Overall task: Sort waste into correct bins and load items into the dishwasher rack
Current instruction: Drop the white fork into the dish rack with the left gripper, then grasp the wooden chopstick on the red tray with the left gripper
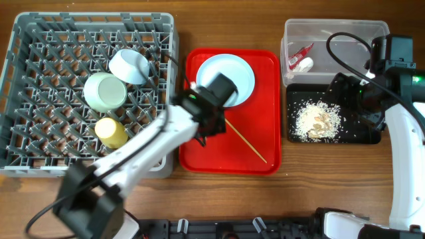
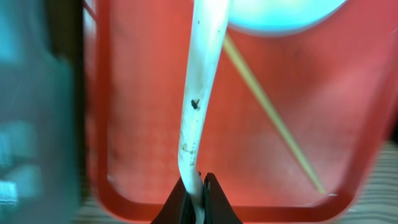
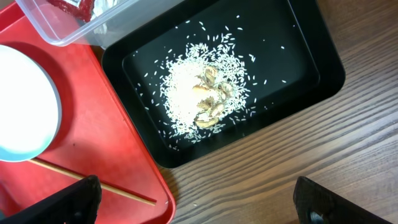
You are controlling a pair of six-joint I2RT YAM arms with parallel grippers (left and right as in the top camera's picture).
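The left end effector [image 2: 199, 188] is clamped on the handle end of the white plastic fork [image 2: 200, 93]. The fork runs away from the fingers over the red serving tray [image 2: 137, 124] toward the white round plate [image 2: 280, 15]. The thin wooden stick [image 2: 273, 118] slants across the tray to one side of the fork.

The right end effector [image 3: 199, 205] has its fingers spread wide, holding nothing, above the black tray [image 3: 298, 56], where the rice-like crumbs [image 3: 199, 93] are heaped. The clear tub [image 1: 335, 33] holds the red wrapper [image 1: 302, 52] and white scrap [image 1: 304, 64]. The dishwasher rack [image 1: 40, 99] carries the pale blue bowl [image 1: 129, 65], pale green bowl [image 1: 105, 91] and yellow cup [image 1: 111, 133].
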